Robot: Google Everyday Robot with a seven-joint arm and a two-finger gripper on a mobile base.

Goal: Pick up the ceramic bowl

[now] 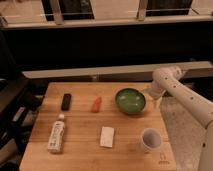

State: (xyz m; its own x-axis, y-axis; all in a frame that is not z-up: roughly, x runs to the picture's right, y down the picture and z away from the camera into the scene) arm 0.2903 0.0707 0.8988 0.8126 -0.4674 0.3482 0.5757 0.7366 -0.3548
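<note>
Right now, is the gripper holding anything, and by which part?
No, nothing. The gripper hangs just right of the ceramic bowl, which rests on the table.

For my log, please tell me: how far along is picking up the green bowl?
Done: the gripper is close beside the ceramic bowl, at the rim on the arm's side. In hand: apparently lining up a grasp. Left: gripping and lifting, since the bowl sits flat on the wooden table.

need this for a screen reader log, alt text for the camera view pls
A white robot arm's gripper hangs beside a green ceramic bowl on a wooden table. Also there: white cup, white block, bottle, orange item, black item.
</note>
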